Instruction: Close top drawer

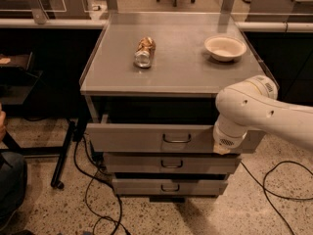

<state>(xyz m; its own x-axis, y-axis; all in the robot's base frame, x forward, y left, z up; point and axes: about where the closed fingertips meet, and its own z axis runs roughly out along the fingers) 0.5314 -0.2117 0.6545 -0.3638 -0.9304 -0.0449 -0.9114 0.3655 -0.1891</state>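
Note:
The top drawer of the grey cabinet is pulled out a short way, with a dark gap above its flat front and a small wire handle at centre. My white arm reaches in from the right. My gripper is at the arm's lower end, against the right part of the top drawer's front, to the right of the handle. The arm's housing hides most of it.
A crushed can lies on the cabinet top, and a white bowl sits at the back right. Two more drawers sit below. Cables run over the floor, and a dark stand is on the left.

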